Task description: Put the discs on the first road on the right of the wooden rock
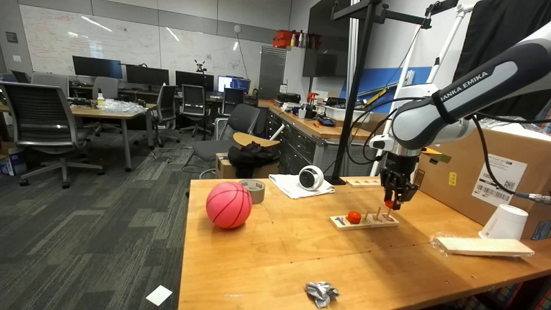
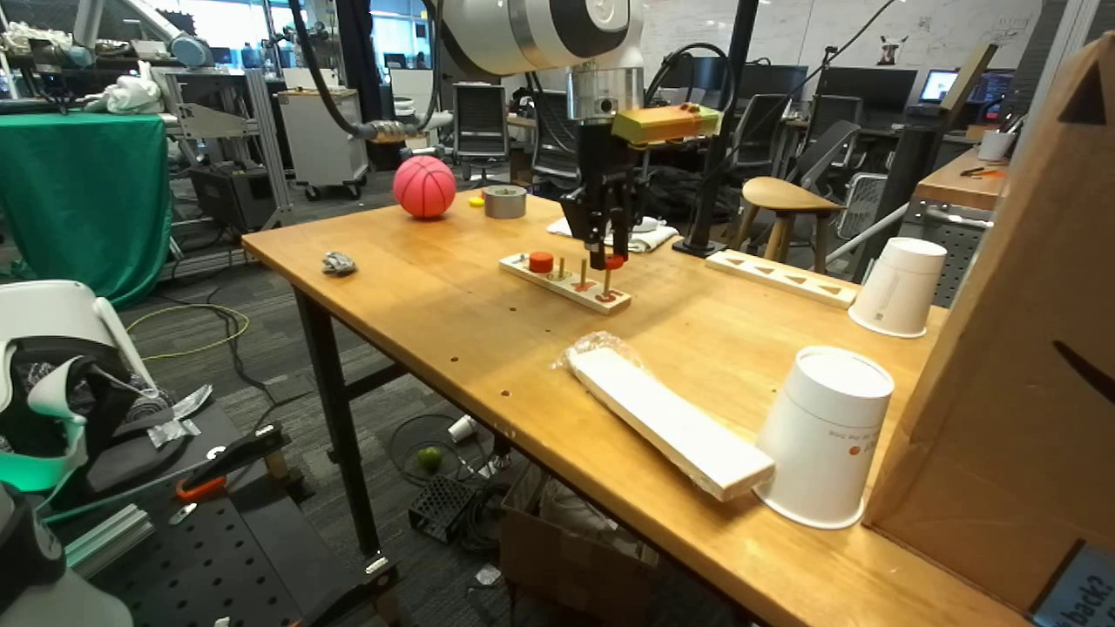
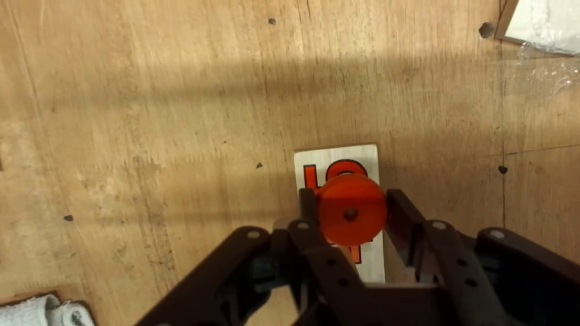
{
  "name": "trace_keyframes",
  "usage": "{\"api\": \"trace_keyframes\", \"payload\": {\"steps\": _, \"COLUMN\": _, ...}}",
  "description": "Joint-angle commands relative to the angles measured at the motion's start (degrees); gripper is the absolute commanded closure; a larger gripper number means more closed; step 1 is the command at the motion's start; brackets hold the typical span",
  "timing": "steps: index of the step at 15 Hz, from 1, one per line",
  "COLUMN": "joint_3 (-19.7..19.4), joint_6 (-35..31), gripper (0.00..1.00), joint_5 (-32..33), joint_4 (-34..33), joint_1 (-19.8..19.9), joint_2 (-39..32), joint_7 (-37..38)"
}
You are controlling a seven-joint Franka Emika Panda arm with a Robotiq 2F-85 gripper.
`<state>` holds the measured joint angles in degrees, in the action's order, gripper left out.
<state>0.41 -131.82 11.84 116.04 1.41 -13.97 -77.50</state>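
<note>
Over the four-o'clock end of the pegged board [image 2: 568, 283] in an exterior view, fingers [image 3: 404, 222] pinch a red disc [image 3: 355, 201]; another red piece [image 2: 541, 262] sits toward ten o'clock.

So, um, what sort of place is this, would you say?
Probably a robotics lab, judging by the Franka Emika arm, the computer monitors and the whiteboard with writing on it.

In the wrist view, the red disc [image 3: 357, 199] over the peg board [image 3: 372, 267] masks parts of its numerals [image 3: 311, 175], and the blurred gripper [image 3: 352, 202] hides one end of the board. To either side of the board, a plastic-wrapped plank [image 3: 546, 22] and a white cloth [image 3: 25, 313] are cut off. In an exterior view, whether the board's end peg [image 2: 607, 284] enters the disc is too small to tell.
</note>
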Motion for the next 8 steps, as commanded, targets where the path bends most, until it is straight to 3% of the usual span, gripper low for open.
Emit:
{"api": "trace_keyframes", "payload": {"steps": 1, "joint_3": -0.1, "joint_6": 1.1, "gripper": 0.83, "joint_5": 1.9, "joint_4": -2.0, "joint_1": 0.3, "joint_2": -1.3, "joint_7": 1.2}}
{"api": "trace_keyframes", "payload": {"steps": 2, "joint_3": 0.0, "joint_6": 1.1, "gripper": 0.83, "joint_5": 1.9, "joint_4": -1.7, "joint_1": 0.3, "joint_2": -1.3, "joint_7": 1.3}}
{"api": "trace_keyframes", "payload": {"steps": 3, "joint_3": 0.0, "joint_6": 1.0, "gripper": 0.74, "joint_5": 1.9, "joint_4": -1.5, "joint_1": 0.3, "joint_2": -1.3, "joint_7": 1.6}}
{"api": "trace_keyframes", "payload": {"steps": 4, "joint_3": 0.1, "joint_6": 0.9, "gripper": 0.33, "joint_5": 1.4, "joint_4": -1.1, "joint_1": 0.3, "joint_2": -0.9, "joint_7": 1.8}}
{"api": "trace_keyframes", "payload": {"steps": 6, "joint_3": 0.8, "joint_6": 0.7, "gripper": 0.27, "joint_5": -0.8, "joint_4": -0.3, "joint_1": 0.5, "joint_2": 1.0, "joint_7": 1.9}}
{"api": "trace_keyframes", "payload": {"steps": 8, "joint_3": 2.2, "joint_6": -1.1, "gripper": 0.12, "joint_5": -3.9, "joint_4": 1.9, "joint_1": 0.3, "joint_2": 4.5, "joint_7": 1.8}}
